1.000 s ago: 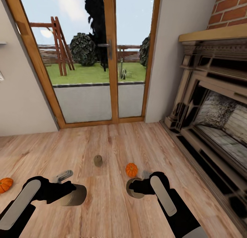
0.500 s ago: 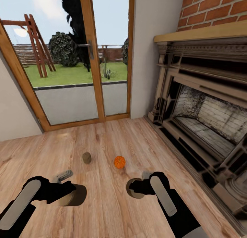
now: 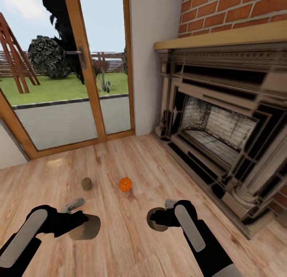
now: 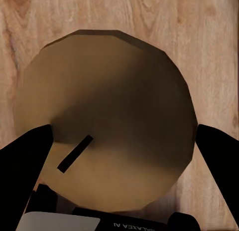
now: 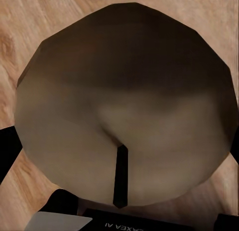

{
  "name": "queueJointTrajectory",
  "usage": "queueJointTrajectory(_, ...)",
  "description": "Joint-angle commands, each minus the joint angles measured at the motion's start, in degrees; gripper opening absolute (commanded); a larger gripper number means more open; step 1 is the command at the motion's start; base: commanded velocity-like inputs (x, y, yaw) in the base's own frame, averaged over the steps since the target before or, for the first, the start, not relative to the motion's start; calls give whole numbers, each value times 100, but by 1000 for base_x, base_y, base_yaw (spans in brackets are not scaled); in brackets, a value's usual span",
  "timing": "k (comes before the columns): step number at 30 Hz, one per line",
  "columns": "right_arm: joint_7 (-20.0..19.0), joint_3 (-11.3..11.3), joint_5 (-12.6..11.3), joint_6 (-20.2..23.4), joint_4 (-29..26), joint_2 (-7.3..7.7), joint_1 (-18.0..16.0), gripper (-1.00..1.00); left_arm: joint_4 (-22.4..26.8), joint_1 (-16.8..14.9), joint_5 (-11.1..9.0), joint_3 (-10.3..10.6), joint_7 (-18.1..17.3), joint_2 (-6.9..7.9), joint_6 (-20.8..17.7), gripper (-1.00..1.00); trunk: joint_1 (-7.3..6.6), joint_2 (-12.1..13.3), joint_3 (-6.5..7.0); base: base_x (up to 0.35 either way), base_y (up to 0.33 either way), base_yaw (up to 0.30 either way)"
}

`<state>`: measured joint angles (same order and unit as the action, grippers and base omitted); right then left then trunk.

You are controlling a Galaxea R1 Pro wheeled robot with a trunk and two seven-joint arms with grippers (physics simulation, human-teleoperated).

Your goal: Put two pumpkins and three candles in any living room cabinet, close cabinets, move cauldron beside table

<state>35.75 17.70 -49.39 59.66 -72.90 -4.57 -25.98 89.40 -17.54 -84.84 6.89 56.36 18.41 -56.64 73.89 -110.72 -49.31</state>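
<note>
Grey-tan stubby wax candles ride in both grippers: our left gripper (image 3: 81,225) pinches one (image 4: 107,121) at lower left, our right gripper (image 3: 157,219) another (image 5: 124,101). Turning could loosen either; the third candle (image 3: 87,184) and orange pumpkin (image 3: 125,184) wait mid-floor.

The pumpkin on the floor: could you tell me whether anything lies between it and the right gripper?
Nothing lies on the bare wood floor between the pumpkin and the right gripper. However, that gripper is already shut on a candle, so it cannot take the pumpkin now.
</note>
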Motion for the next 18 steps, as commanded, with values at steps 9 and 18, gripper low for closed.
queueJointTrajectory(9, 64, 5, -71, 2, 3, -1, -8, -100, 7, -3, -59, 5, 59, 5, 2, -100, -67, 118, 49, -3, 0, -277)
queueJointTrajectory(18, 64, 5, -71, 2, -9, 0, -7, -100, 7, -3, -59, 5, 66, 5, 3, -100, -265, 479, 210, 0, 0, -277)
